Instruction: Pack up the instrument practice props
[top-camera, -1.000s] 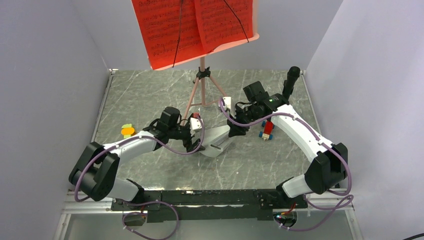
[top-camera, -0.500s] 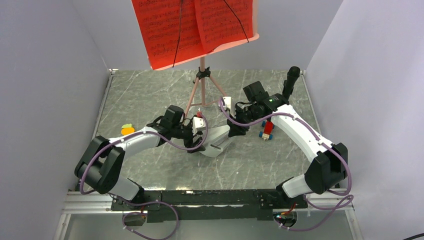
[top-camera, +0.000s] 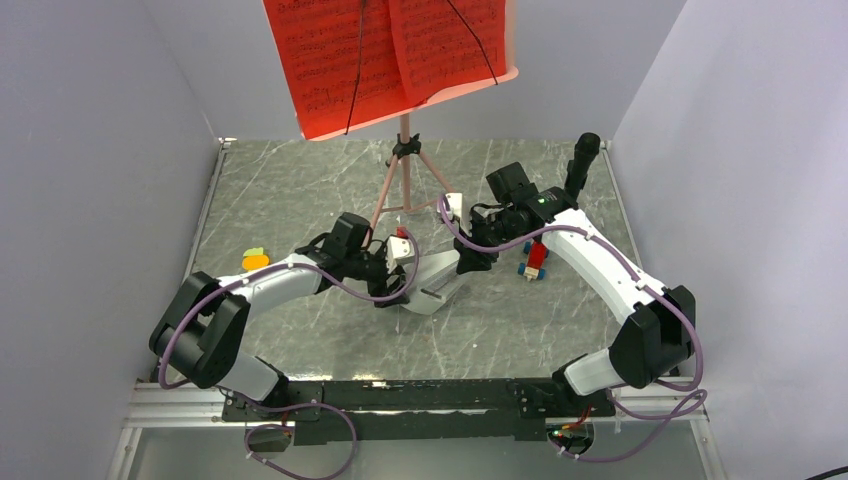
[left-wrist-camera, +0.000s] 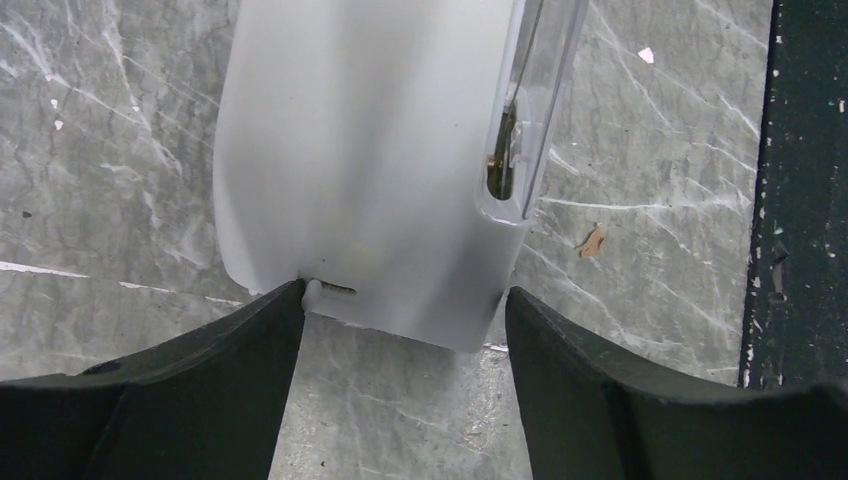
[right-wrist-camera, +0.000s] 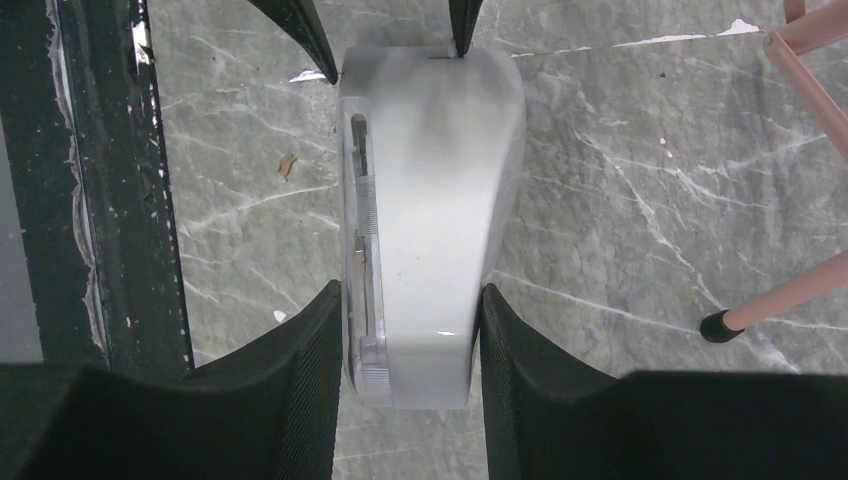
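The white wedge-shaped metronome (top-camera: 432, 283) is tilted above the marble table, held between my two arms. My right gripper (top-camera: 468, 262) is shut on its narrow end (right-wrist-camera: 430, 330), with both pads pressed to its flanks. My left gripper (left-wrist-camera: 405, 300) straddles the wide base (left-wrist-camera: 370, 170). The left fingertip touches the edge by the small peg and the right fingertip sits a sliver off one corner, so it is open. The pink music stand (top-camera: 404, 165) stands behind on its tripod, carrying the red sheet-music pages (top-camera: 380, 55). One pink leg (right-wrist-camera: 800, 60) shows in the right wrist view.
A red and blue toy block (top-camera: 535, 260) lies just right of the right gripper. An orange and green one (top-camera: 254, 261) lies at the left. A black post (top-camera: 585, 160) stands at the back right. A black rail (left-wrist-camera: 800, 200) borders the table's near edge.
My left arm has stayed at the metronome's base and its jaws have narrowed around it. The right gripper and the metronome have stayed put.
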